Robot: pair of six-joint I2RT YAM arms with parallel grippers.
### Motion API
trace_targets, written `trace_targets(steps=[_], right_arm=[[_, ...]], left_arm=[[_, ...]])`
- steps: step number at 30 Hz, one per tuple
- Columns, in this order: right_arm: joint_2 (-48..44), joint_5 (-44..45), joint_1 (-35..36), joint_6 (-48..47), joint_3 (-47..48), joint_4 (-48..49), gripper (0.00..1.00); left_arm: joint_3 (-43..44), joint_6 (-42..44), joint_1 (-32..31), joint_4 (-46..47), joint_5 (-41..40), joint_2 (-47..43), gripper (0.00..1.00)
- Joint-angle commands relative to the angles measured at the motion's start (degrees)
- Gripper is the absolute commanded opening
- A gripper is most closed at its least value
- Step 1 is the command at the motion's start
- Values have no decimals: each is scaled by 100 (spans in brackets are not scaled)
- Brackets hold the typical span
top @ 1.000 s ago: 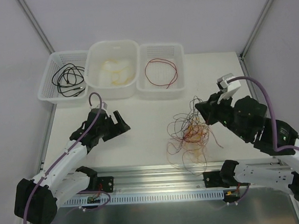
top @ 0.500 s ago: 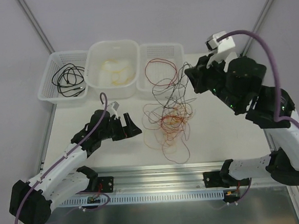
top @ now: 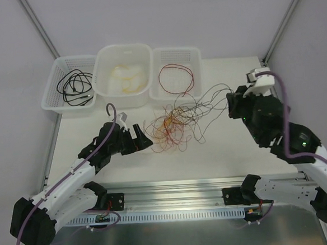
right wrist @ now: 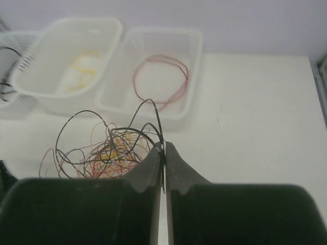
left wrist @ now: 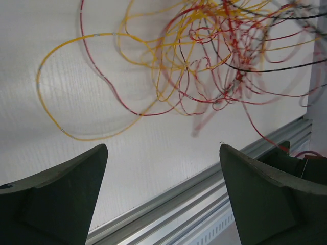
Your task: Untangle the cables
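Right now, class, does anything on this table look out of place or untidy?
Yes: a knot of black, red and yellow cables sprawls loose on the table, while the three baskets behind each hold one colour. Black strands run to the shut right gripper.

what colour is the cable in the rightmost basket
Red; the cable in the rightmost basket shows clearest in the top external view.

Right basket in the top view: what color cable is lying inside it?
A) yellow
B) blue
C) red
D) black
C: a single red cable lies looped inside the right basket.
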Motion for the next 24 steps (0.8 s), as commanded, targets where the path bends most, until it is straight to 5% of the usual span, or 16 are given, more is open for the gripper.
trace_targets(steps=[1,8,16,24], right_arm=[[-127,41,-540,1408,-1487,-596,7],[-296,-857,-2024,2071,-3452,-702,8],[-155,-1473,-2404,1887,-3735,-517,9],[-137,-1798,-2440,1878,-3920,-350,11]], left_arm=[[-123,-181,-22,91,-364,61,92],[-71,-138,-22,100,-417,306,92],[728,-58,-179,100,-634,1482,91],[1414,-445,-241,100,-1638,2678,61]])
